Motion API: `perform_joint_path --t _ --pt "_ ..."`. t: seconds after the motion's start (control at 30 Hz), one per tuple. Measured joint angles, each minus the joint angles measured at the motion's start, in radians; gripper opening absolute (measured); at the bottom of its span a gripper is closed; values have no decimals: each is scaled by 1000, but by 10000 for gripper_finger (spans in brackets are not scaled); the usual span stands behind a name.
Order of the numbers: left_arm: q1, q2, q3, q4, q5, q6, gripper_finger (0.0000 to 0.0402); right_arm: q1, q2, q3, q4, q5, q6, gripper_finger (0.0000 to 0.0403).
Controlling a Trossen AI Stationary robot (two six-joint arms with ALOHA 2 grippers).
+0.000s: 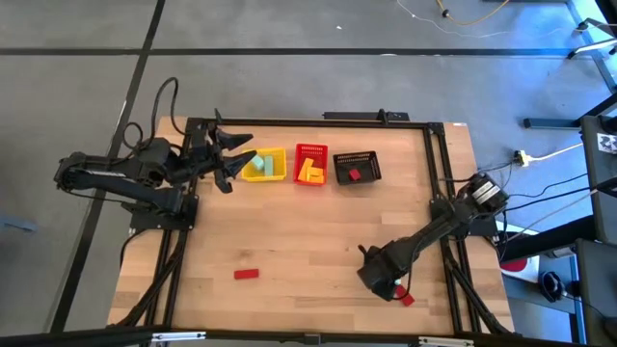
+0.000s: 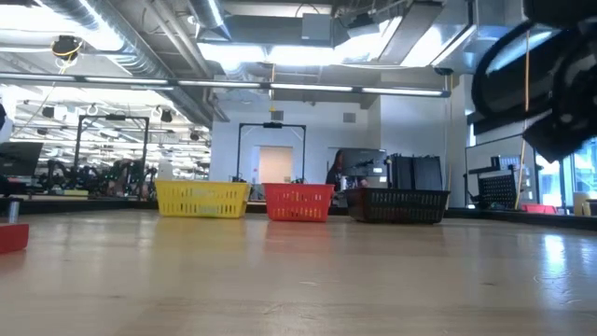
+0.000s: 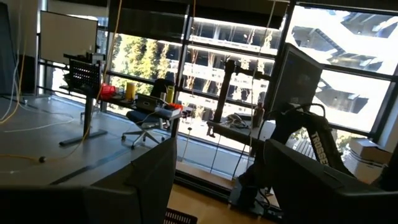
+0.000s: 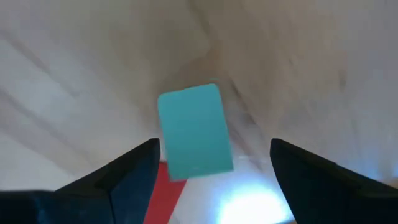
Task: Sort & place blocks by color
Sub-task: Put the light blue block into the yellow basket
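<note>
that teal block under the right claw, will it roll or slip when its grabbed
The teal block looks flat-faced and rigid, so it probably won't roll. Its smooth faces might slip a little. It seems to overlap a red block, so it may rock when the open right claw closes.

red block (image 4: 166, 185) mostly clear of teal block (image 4: 194, 131), baskets' contents blurred

A teal block (image 4: 194, 131) overlaps a red block (image 4: 168, 188) on pale wood.

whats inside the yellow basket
The yellow basket holds teal blocks, seen in the high view; their count is unclear, and the left hand overhangs its edge.
</note>
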Motion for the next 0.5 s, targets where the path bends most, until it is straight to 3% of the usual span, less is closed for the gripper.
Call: perform_joint_path --t 0.2,0.3,0.43,0.5 --pt "0 0 0 14 -43 -1 233 0 34 3 28 -8 -65 283" --pt "0 0 0 17 -65 -3 233 2 31 5 26 27 -103 232" --pt "0 0 0 20 -92 -3 233 2 7 2 -31 114 -252 129" --pt "0 0 0 20 -108 -3 233 0 -25 -18 -101 186 -335 134"
